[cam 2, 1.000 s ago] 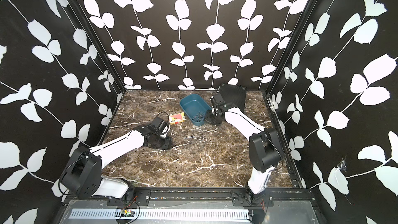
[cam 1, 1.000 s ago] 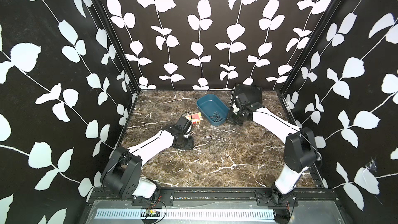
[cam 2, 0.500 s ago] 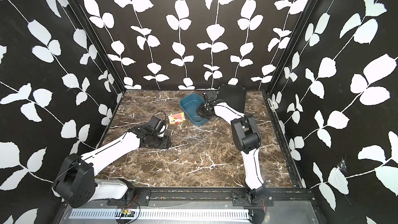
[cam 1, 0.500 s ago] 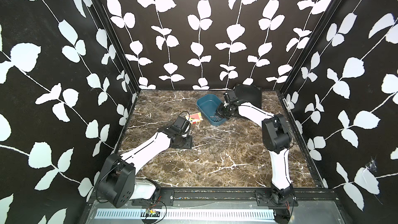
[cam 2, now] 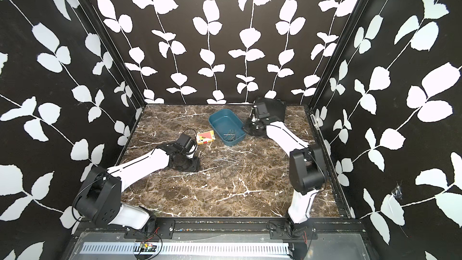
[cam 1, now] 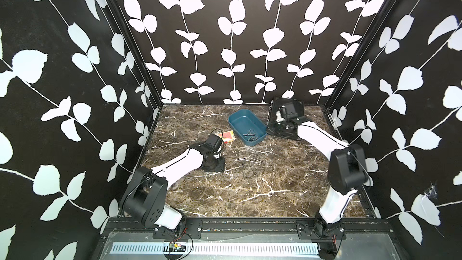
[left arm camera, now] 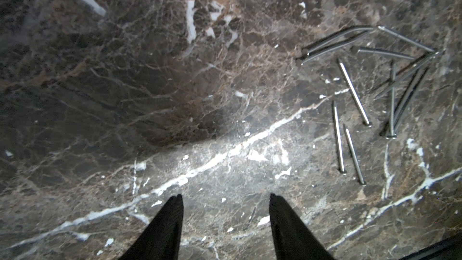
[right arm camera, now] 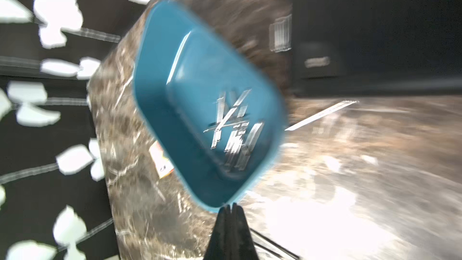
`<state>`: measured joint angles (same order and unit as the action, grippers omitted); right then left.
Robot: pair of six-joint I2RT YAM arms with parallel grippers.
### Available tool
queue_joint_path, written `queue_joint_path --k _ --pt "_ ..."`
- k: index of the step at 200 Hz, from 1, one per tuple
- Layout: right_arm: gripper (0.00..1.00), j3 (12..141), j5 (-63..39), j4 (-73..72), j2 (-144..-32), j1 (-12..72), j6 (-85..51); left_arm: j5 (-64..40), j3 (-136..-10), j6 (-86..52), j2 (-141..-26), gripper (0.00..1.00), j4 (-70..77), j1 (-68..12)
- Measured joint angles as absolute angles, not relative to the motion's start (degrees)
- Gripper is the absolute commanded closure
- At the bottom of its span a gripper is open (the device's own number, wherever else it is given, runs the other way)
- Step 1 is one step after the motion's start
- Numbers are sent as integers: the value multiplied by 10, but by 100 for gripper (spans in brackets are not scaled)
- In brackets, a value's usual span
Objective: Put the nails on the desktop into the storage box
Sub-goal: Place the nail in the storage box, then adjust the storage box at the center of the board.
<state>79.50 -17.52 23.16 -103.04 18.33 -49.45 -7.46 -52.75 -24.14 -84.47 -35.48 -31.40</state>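
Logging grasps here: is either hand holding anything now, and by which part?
Nothing is held. The left hand stands open above bare desktop, nails lying apart; the right hand is shut empty near the storage box rim.

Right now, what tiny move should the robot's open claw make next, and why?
Probably slide the left gripper sideways until its open jaws straddle the nearest of the nails. Its jaws hold nothing and sit over bare desktop, while several nails lie loose beside them, not yet in the storage box.
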Motion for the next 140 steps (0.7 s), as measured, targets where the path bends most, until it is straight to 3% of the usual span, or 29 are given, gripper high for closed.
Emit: queue_joint_path --k 140 --pt "100 772 -149 122 -1177 168 -516 -68 -555 -227 -851 42 -395 -314"
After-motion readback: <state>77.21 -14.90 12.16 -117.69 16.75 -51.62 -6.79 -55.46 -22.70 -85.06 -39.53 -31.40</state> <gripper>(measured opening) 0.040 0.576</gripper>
